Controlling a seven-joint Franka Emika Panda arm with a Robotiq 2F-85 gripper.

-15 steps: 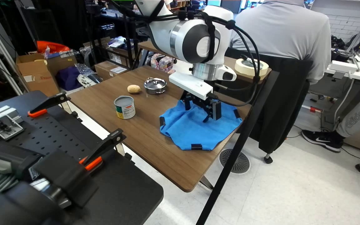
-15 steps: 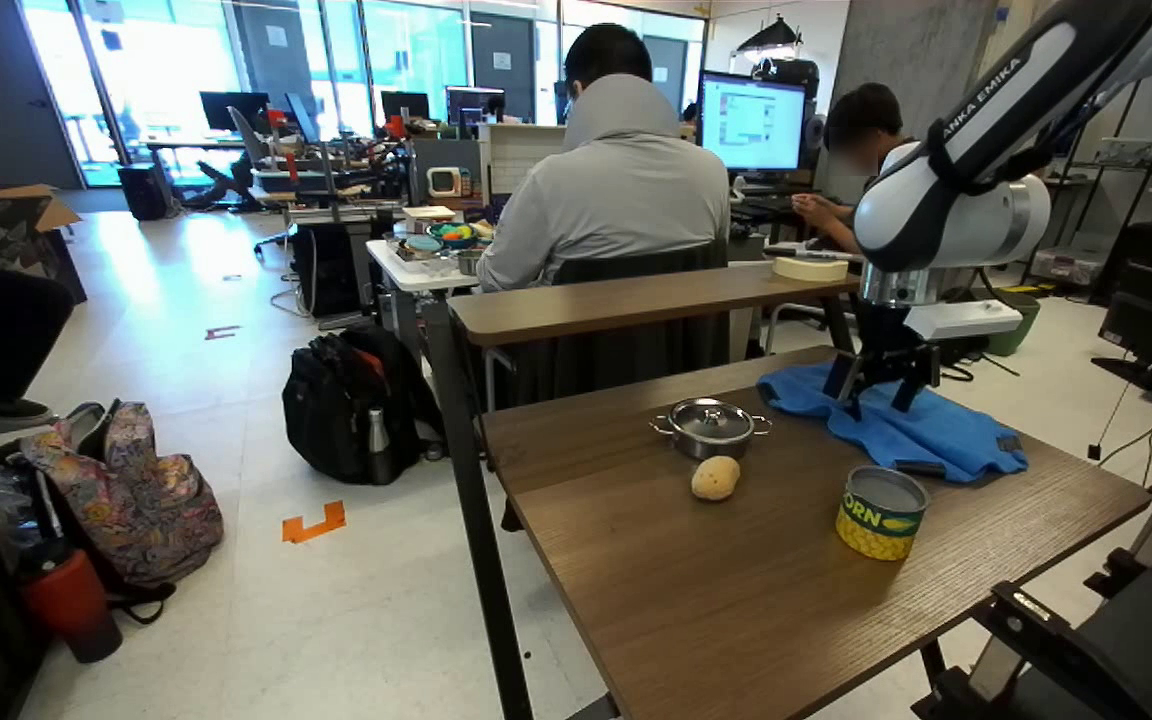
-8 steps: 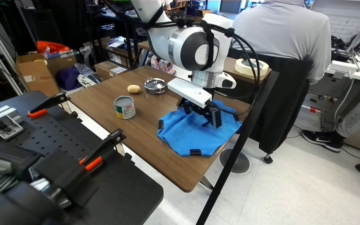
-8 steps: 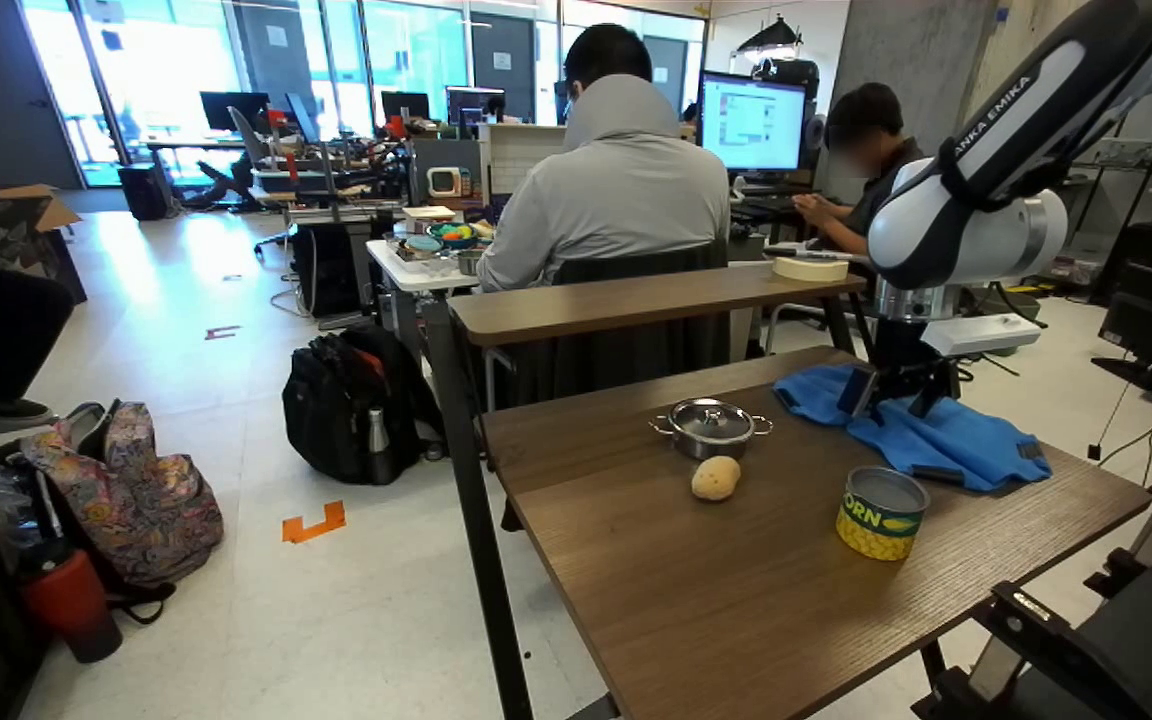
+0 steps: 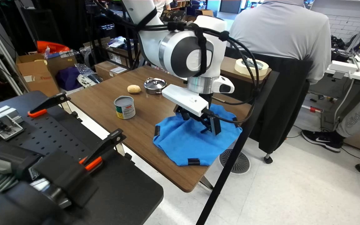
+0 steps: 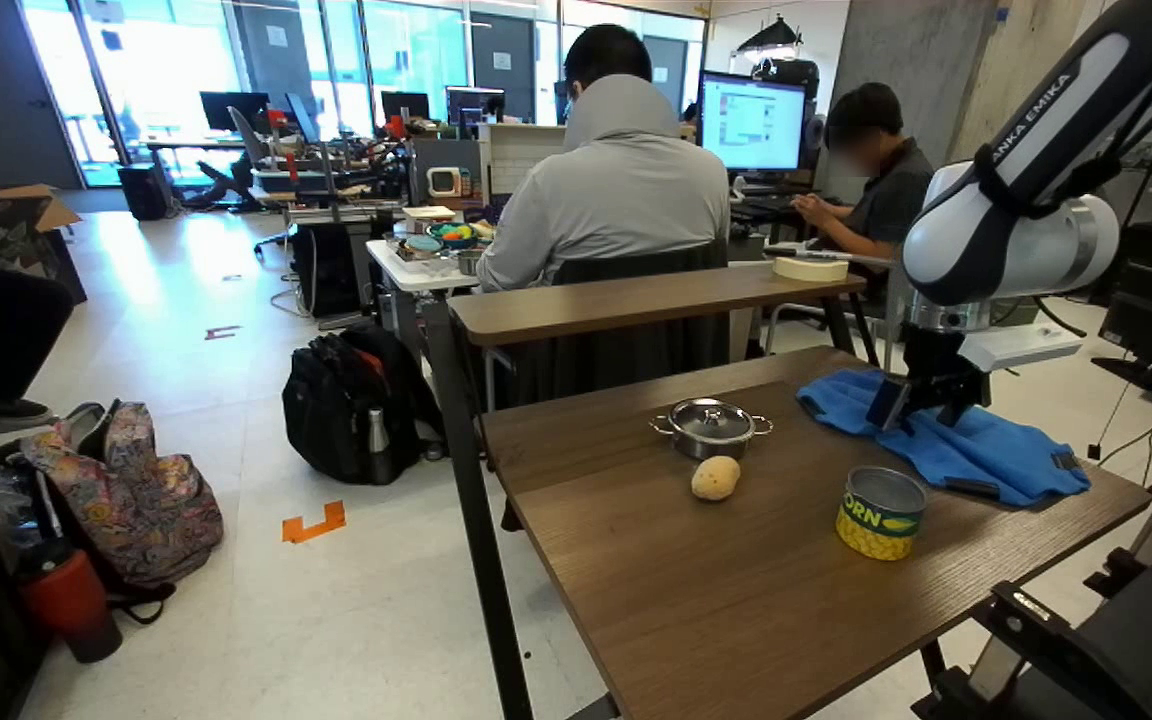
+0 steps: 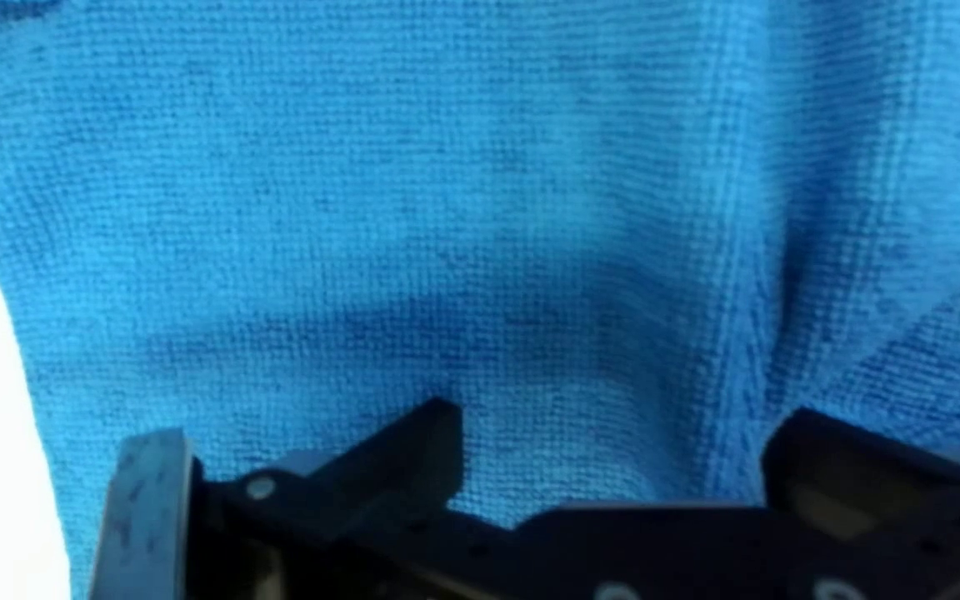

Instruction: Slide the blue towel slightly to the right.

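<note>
The blue towel lies directly under the gripper, whose fingers stand wide apart, so too light pressure could let them slip over it, and too strong pressure could bunch it.

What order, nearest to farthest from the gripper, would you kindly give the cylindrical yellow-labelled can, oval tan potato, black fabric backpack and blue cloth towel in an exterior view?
1. Blue towel: directly beneath the gripper.
2. Can: below, slightly left in picture.
3. Potato: farther left.
4. Backpack: far left, on the floor.
</note>
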